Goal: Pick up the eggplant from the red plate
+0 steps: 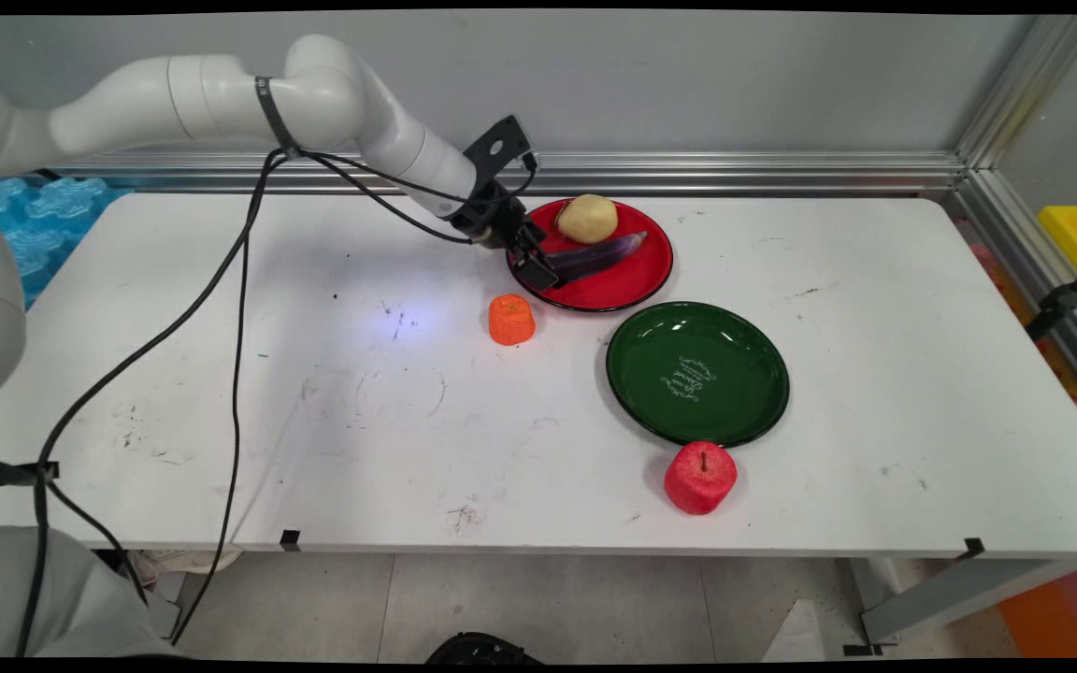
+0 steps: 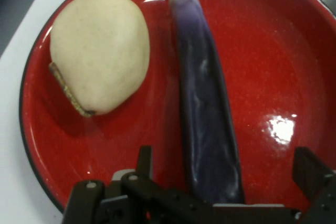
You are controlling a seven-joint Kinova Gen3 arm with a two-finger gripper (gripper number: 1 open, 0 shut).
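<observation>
Gripper (image 1: pixel 541 268) low over the left edge of the red plate (image 1: pixel 637 280), straddling the near end of the eggplant (image 1: pixel 599 257). In the hand view the fingers (image 2: pixel 144 162) are spread, one each side of the eggplant (image 2: pixel 207 108), with gaps showing; not pinching it yet as far as I can tell. Eggplant lies across the plate (image 2: pixel 273 40), tip pointing right and far. Potato (image 1: pixel 587 218) sits on the far part of the same plate, just beside the eggplant, apparently not touching it; in the hand view the potato (image 2: pixel 97 51) has a brown seam on one side.

Judged step: fingers positioned around the eggplant, not yet pressed onto it. A grip here would need them to come together squarely on the body without nudging the potato.

Elsewhere on the desk (image 1: pixel 221 374): orange carrot piece (image 1: pixel 511 320) just near-left of the red plate; green plate (image 1: pixel 697 372) near-right, empty; red apple (image 1: pixel 700 477) right at its near rim.

Writing: small white script on the green plate's centre, too small to read. No other labels seen.
</observation>
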